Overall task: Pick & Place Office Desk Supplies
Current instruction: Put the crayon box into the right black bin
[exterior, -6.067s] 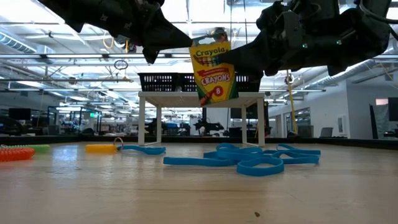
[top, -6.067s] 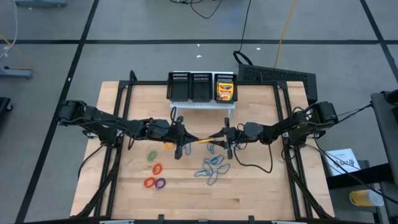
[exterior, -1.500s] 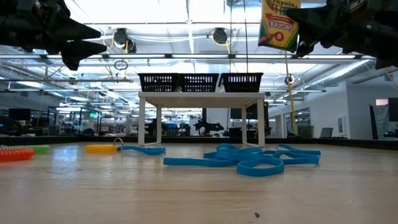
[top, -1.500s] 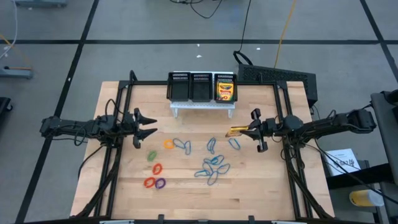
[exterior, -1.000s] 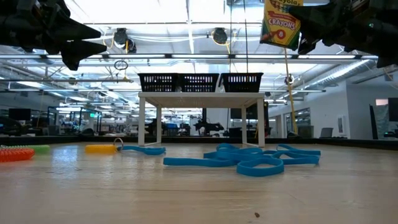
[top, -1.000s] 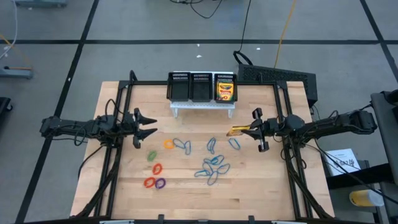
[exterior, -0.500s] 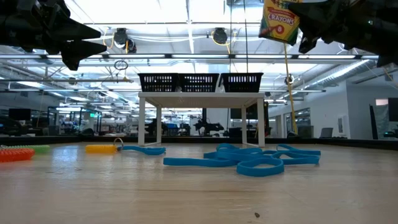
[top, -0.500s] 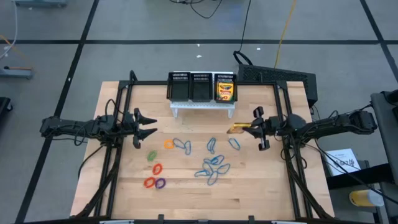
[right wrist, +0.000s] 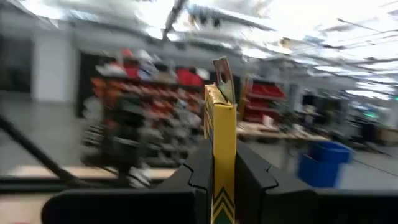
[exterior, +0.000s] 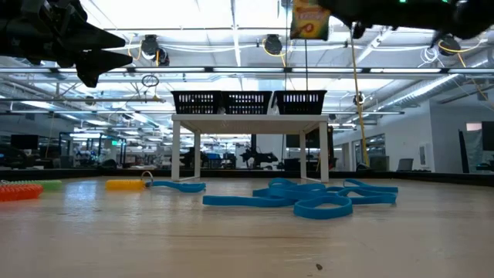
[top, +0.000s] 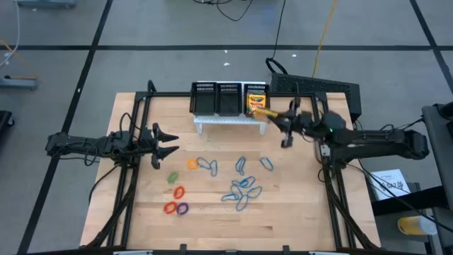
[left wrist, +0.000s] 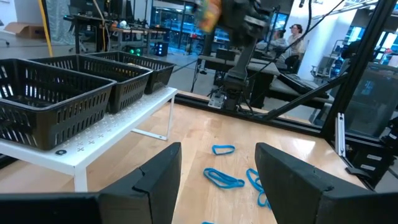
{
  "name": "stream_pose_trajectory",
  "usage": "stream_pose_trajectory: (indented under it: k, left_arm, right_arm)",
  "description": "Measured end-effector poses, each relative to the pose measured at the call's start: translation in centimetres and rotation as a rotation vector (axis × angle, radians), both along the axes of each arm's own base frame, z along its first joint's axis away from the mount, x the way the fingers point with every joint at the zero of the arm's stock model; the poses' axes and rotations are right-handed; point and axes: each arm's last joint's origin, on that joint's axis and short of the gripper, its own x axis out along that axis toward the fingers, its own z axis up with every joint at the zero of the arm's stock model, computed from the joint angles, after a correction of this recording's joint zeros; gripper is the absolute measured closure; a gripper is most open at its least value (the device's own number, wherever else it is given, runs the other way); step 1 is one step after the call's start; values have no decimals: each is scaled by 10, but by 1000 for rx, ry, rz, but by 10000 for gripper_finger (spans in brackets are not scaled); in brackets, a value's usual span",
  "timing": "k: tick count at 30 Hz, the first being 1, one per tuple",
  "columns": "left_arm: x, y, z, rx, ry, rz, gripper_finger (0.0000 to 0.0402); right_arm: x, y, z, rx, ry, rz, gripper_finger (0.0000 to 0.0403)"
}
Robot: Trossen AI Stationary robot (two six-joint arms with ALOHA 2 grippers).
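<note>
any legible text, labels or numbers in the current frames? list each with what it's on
No text can be read outright.
held crayon box, in the right gripper: front print blurred, unreadable.
stored crayon box, in the mesh organiser: print too small to read.
white sheet beside the table: dark print too small to read.

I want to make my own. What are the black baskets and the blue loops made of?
The black three-compartment mesh baskets look like thin metal or hard plastic, painted matt black: their walls are a fine grid you can see through. The thin blue oval loops look like rubber or soft plastic, smooth and a little shiny: they lie flat and bent on the wooden table.
</note>
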Motion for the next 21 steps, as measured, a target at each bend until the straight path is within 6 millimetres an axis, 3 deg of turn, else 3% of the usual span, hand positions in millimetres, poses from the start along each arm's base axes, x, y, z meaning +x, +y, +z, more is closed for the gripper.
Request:
stream_pose_trajectory:
  k: [6, 13, 21]
  left_arm:
    - [0, 0, 0, 0, 0, 0, 185]
    - [0, 0, 0, 0, 0, 0, 185]
    - [0, 0, 0, 0, 0, 0, 185]
  right_arm:
    - [6, -45, 15, -26, 63, -43, 379]
    - [3, -92, -7, 104, 136, 39, 379]
    - [9, -116, -29, 152, 188, 83, 380]
